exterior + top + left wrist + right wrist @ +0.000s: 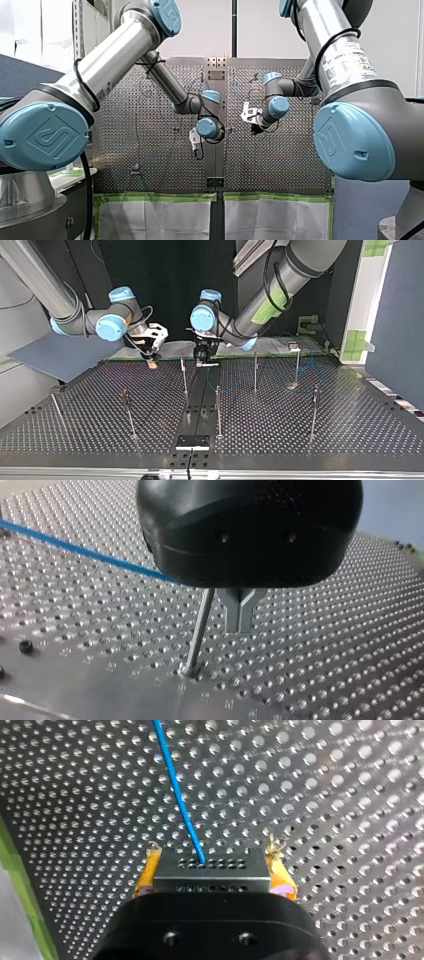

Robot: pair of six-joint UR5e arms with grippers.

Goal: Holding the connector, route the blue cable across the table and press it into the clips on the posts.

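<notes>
Seven thin posts [218, 410] upright across the perforated tabletop [350, 440]; one blue cable [177, 795]; one grey connector [212, 870]; two arms, both bent down at the wrist. Right gripper [213, 862] low over the tabletop's far edge in the top view, yellow pads [144, 877] pinching the connector from both sides, blue cable leaving its face and running away over the holes. Left gripper [240, 625] near it by the same edge, pointing down, metal fingers [235, 612] pressed together, tips near one post's upper end, cable passing behind its black body.
</notes>
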